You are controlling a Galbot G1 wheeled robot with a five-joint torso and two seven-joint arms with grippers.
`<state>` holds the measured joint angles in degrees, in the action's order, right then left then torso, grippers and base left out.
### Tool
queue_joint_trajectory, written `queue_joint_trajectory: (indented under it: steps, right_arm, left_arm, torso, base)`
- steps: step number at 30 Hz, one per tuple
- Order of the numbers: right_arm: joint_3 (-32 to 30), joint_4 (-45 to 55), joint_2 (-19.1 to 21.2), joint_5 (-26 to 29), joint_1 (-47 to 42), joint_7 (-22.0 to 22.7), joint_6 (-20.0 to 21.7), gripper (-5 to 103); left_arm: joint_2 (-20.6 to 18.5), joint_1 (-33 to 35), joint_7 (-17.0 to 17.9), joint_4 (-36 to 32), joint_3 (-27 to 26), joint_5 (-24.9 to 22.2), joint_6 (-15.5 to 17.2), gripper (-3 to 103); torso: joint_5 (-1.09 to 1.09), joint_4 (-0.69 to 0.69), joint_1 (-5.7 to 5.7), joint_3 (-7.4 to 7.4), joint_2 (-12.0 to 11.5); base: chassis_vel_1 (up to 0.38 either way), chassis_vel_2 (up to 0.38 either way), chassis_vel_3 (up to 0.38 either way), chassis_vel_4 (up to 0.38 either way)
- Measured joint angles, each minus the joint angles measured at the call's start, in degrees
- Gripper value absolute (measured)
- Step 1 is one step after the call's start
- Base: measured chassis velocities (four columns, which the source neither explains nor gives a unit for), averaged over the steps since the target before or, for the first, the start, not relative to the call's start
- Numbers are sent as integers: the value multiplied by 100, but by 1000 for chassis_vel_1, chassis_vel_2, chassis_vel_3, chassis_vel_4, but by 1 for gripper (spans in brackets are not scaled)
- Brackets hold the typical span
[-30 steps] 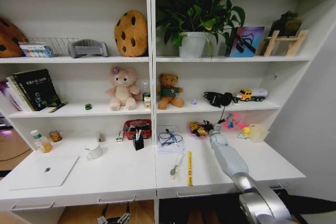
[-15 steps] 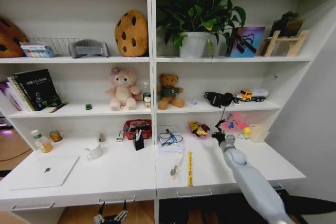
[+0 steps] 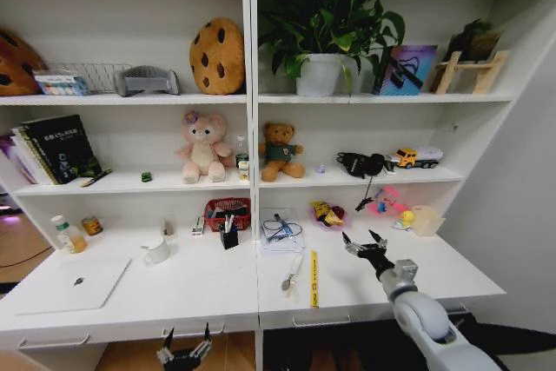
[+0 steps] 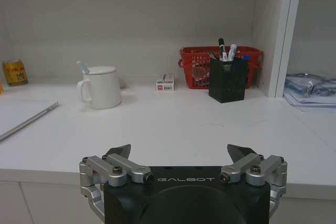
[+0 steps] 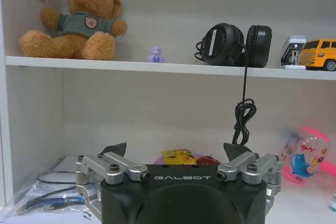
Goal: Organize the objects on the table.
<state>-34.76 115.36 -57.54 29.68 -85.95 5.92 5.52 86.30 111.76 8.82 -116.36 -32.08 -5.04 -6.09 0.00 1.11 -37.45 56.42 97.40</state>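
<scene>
**Right gripper hovers empty over cluttered white desk**

The robot's right gripper (image 3: 365, 241) hangs above the right half of the long white table (image 3: 200, 288), its two fingers spread wide with nothing between them — the right wrist view shows both dark fingertips (image 5: 114, 149) well apart, pointed toward a shelf holding a brown teddy bear (image 5: 73, 23) and black headphones (image 5: 235, 44), whose cord dangles down toward the desk. Below and beyond the fingers sits a pink dish of snacks (image 3: 327, 214).

The left gripper (image 3: 184, 355) is moving low in front of the desk's drawer edge, fingers likewise splayed and empty. Its wrist camera looks across the tabletop at a white mug (image 4: 101, 86), a black pen holder (image 4: 227, 78) stuffed with pens and markers, and a red basket (image 4: 195, 64) just behind it.

The objects lie scattered along the desk. A silver laptop (image 3: 71, 284) rests closed at the far left, with a green-capped jar (image 3: 62, 234) and a small can (image 3: 91, 226) standing behind it near the back wall. Toward the middle, a yellow ruler (image 3: 314, 278) lies lengthwise near the front edge, a pen-like item (image 3: 291, 274) just beside it — the gripper hovers to the ruler's right, apart from both.
</scene>
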Motion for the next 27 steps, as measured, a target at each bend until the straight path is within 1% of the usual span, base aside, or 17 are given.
queue_joint_trajectory:
  steps: [2, 5, 6, 7, 8, 9, 10, 12, 14, 15, 16, 19, 21, 23, 24, 26, 27]
  right_arm:
    - [-90, 160, -74, -47, -177, 0, -23, 100]
    - [-290, 519, -249, -149, -704, -13, -104, 100]
    - [-337, 609, -296, -162, -830, -27, -117, 100]
    - [-421, 815, -406, -198, -1117, -64, -159, 100]
    - [-421, 815, -406, -198, -1117, -64, -159, 100]
    - [-450, 901, -475, -220, -1223, -84, -178, 100]
    - [-472, 1088, -629, -282, -1434, -122, -220, 100]
    - [-473, 1149, -692, -319, -1512, -132, -235, 100]
    - [-445, 1293, -876, -488, -1669, -152, -301, 100]
    - [-414, 1329, -947, -586, -1705, -165, -329, 100]
    - [-414, 1329, -947, -586, -1705, -165, -329, 100]
    - [-319, 1431, -1048, -765, -1711, -219, -396, 100]
    - [-319, 1431, -1048, -765, -1711, -219, -396, 100]
    - [-289, 1419, -1045, -856, -1687, -361, -627, 100]
    - [-289, 1419, -1045, -856, -1687, -361, -627, 100]
    - [-278, 1339, -999, -917, -1608, -540, -919, 100]
    - [-278, 1339, -999, -917, -1608, -540, -919, 100]
  left_arm:
    - [-39, -36, 4, -80, -60, -74, -1, 100]
    - [-208, -170, -118, -403, -378, -187, -22, 100]
    - [-267, -202, -156, -498, -483, -220, -16, 100]
    - [-466, -267, -234, -741, -819, -345, 35, 100]
    - [-466, -267, -234, -741, -819, -345, 35, 100]
    - [-560, -270, -288, -872, -965, -496, 98, 100]
    - [-806, -247, -294, -1256, -1398, -896, 203, 100]
    - [-900, -223, -306, -1392, -1545, -1032, 262, 100]
    - [-1099, -154, -329, -1712, -1830, -1342, 427, 100]
    - [-1131, -105, -330, -1832, -1907, -1437, 547, 100]
    - [-1131, -105, -330, -1832, -1907, -1437, 547, 100]
    - [-1091, 67, -344, -2131, -2002, -1680, 864, 100]
    - [-1091, 67, -344, -2131, -2002, -1680, 864, 100]
    - [-1094, 112, -345, -2220, -2023, -1829, 1050, 100]
    - [-1094, 112, -345, -2220, -2023, -1829, 1050, 100]
    - [-1114, 96, -336, -2220, -2087, -1906, 1150, 100]
    - [-1114, 96, -336, -2220, -2087, -1906, 1150, 100]
  torso:
    - [-2, -1, 0, 0, 0]
    - [-2, 0, 0, 0, -1]
    - [-2, 2, -1, 0, -1]
    - [1, 8, 0, 0, 0]
    - [1, 8, 0, 0, 0]
    - [-6, 1, 0, 0, -1]
    - [4, 3, -1, 0, 0]
    - [4, 1, 0, 0, 0]
    - [-3, 1, -1, 0, -1]
    - [-1, 2, 0, 0, 0]
    - [-1, 2, 0, 0, 0]
    - [-1, -2, -1, 0, 0]
    - [-1, -2, -1, 0, 0]
    - [-1, 2, 0, 0, -1]
    - [-1, 2, 0, 0, -1]
    - [-1, 0, -1, 0, -1]
    - [-1, 0, -1, 0, -1]
  base:
    - [0, 0, 0, 0]
    - [0, 0, 0, 0]
    - [0, 0, 0, 0]
    - [0, 0, 0, 0]
    - [0, 0, 0, 0]
    - [0, 0, 0, 0]
    - [0, 0, 0, 0]
    - [0, 0, 0, 0]
    - [0, 0, 0, 0]
    - [0, 0, 0, 0]
    - [0, 0, 0, 0]
    - [0, 0, 0, 0]
    - [0, 0, 0, 0]
    - [0, 0, 0, 0]
    - [0, 0, 0, 0]
    - [0, 0, 0, 0]
    - [0, 0, 0, 0]
